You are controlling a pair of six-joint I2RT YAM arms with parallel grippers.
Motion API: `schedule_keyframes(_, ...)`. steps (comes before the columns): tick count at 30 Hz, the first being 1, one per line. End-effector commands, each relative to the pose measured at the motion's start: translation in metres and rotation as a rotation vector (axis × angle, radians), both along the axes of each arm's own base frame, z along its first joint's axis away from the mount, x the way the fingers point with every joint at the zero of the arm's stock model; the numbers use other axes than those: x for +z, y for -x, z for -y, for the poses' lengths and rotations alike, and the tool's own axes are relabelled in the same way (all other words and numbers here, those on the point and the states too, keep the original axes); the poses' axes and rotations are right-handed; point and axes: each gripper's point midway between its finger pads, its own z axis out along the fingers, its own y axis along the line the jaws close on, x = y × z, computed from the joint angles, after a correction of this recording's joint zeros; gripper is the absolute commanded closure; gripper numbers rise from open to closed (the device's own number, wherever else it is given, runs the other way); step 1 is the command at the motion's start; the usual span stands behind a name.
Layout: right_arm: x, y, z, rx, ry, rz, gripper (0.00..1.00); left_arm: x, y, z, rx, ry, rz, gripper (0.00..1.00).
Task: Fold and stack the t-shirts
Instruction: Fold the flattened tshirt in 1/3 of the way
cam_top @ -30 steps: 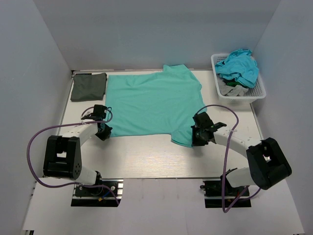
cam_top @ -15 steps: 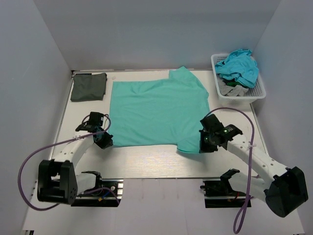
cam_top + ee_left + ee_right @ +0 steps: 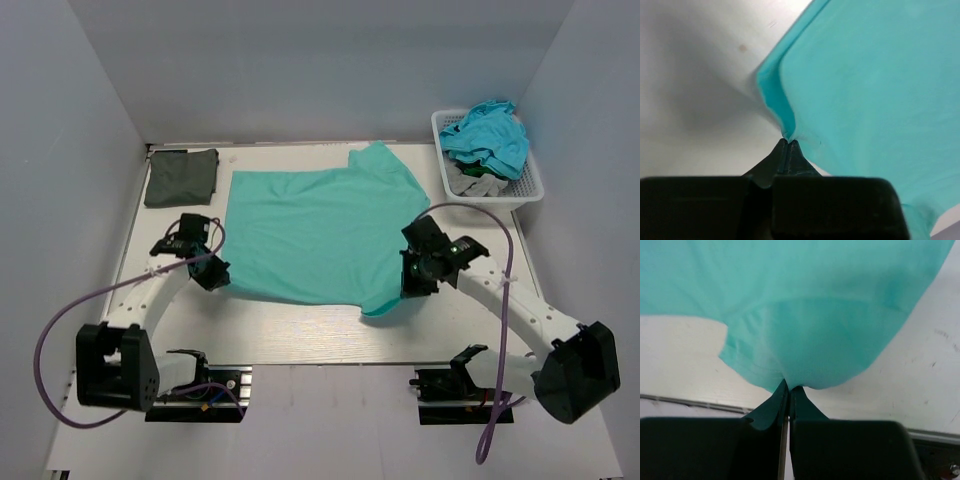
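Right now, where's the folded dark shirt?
Top view: the folded dark shirt lies in the table's far left corner, beside the spread teal shirt.

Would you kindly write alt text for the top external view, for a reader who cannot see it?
The left gripper and right gripper each pinch the near edge of a teal t-shirt spread on a table. A folded dark shirt lies far left; a white basket of crumpled shirts stands far right.
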Motion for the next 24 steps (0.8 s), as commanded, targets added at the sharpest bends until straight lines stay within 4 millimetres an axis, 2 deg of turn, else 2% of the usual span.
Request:
schedule_keyframes(1, 0.02, -0.039, -0.004, -0.039, 0.021, 0.113, 1.0, 0.023, -0.042, 0.005, -0.028, 0.014, 0.08, 1.0)
schedule_keyframes(5, 0.033, -0.07, 0.003, -0.072, 0.069, 0.187, 1.0, 0.032, -0.063, 0.007, -0.037, 0.01, 0.083, 1.0)
schedule_keyframes(7, 0.044, -0.092, 0.001, -0.098, 0.062, 0.243, 1.0, 0.028, -0.07, 0.006, -0.034, 0.0, 0.067, 1.0)
schedule_keyframes(10, 0.053, -0.117, 0.001, -0.107, 0.058, 0.279, 1.0, 0.042, -0.097, 0.005, -0.026, -0.015, 0.105, 1.0)
schedule_keyframes(13, 0.066, -0.139, -0.006, -0.102, 0.041, 0.322, 1.0, 0.053, -0.114, 0.003, -0.017, -0.032, 0.123, 1.0)
schedule_keyframes(17, 0.065, -0.166, -0.001, -0.113, 0.071, 0.337, 1.0, 0.051, -0.13, -0.005, 0.006, -0.063, 0.128, 1.0)
schedule_keyframes(18, 0.076, -0.175, -0.002, -0.108, 0.064, 0.363, 1.0, 0.055, -0.138, -0.006, 0.012, -0.072, 0.147, 1.0)
schedule_keyframes(20, 0.074, -0.187, 0.0, -0.12, 0.082, 0.373, 1.0, 0.053, -0.15, -0.007, 0.016, -0.081, 0.143, 1.0)
schedule_keyframes(24, 0.066, -0.215, -0.001, -0.154, 0.076, 0.403, 1.0, 0.043, -0.159, -0.006, 0.014, -0.084, 0.11, 1.0)
